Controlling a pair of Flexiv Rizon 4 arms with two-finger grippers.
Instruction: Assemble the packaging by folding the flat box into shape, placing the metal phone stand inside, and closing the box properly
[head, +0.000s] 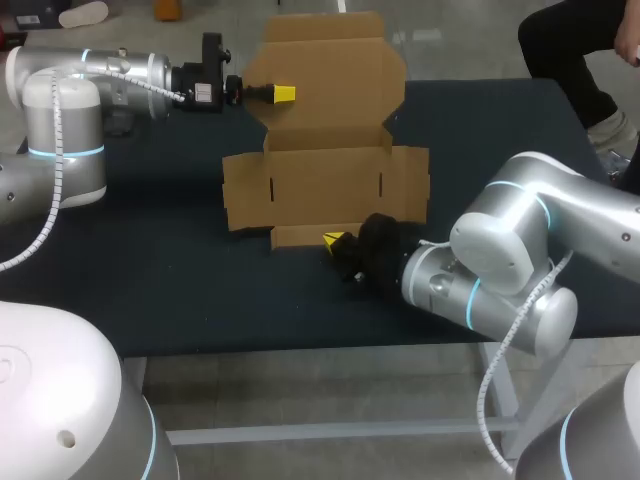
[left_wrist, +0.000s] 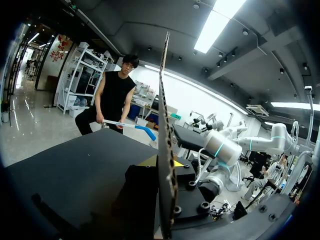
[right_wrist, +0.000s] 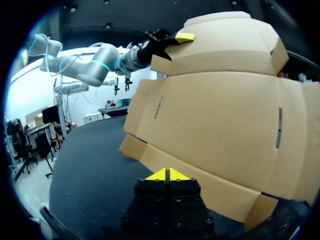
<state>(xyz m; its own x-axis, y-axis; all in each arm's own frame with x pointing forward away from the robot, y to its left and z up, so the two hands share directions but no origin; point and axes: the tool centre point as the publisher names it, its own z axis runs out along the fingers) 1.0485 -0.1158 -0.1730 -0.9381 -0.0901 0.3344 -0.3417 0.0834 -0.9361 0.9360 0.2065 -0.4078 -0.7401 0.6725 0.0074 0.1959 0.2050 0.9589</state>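
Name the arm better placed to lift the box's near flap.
Right. The right gripper sits, tips together, right at the near flap of the flat box; the left gripper is across the box, clamped on the far panel edge.

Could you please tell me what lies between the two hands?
Only the flat cardboard box, from left hand to right hand, per the head view.

The wide rectangular table (head: 150, 300) has a dark, matte top, almost black with a little blue in it. In the head view its near edge runs straight across. Under this edge a pale grey metal frame (head: 330, 432) shows, with one cross bar and a leg at each end. In the left wrist view the same top lies flat, and light from above gives it a soft grey sheen.
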